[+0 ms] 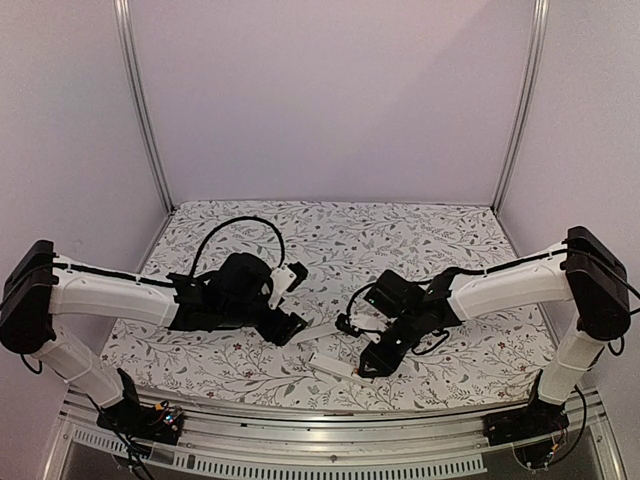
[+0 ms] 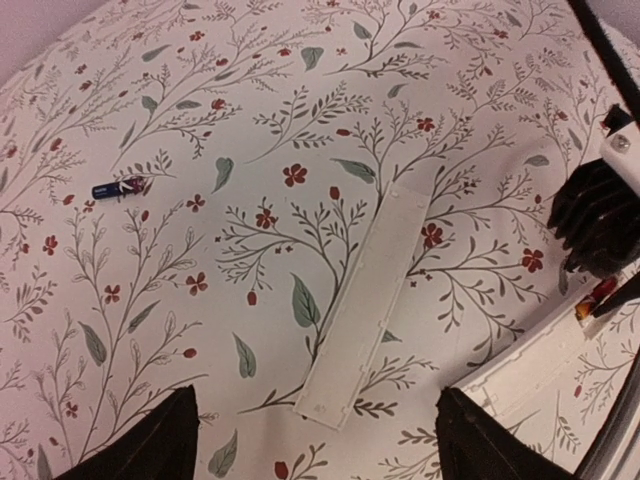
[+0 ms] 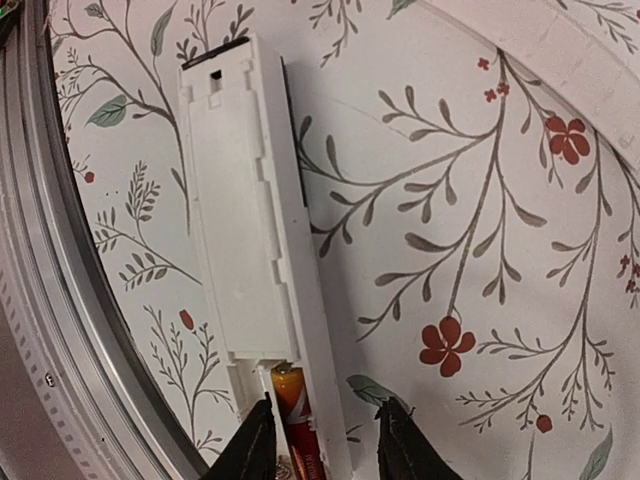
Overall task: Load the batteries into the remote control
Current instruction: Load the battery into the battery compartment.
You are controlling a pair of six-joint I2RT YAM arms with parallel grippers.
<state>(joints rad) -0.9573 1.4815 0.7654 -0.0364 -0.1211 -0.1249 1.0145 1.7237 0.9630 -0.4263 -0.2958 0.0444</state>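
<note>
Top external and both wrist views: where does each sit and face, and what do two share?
Top external: above, behind the bases, facing down at the table; both arms show.
Left wrist: faces down at the cover strip; own fingers below.
Right wrist: faces down at the remote control; own fingers flank a battery.
Shared: the remote control, both wrist views.

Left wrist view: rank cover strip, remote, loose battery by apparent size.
1. Cover strip, largest.
2. Remote: only part shows, cut off by the frame, so unsure against the strip.
3. Loose battery, clearly smallest.
</note>
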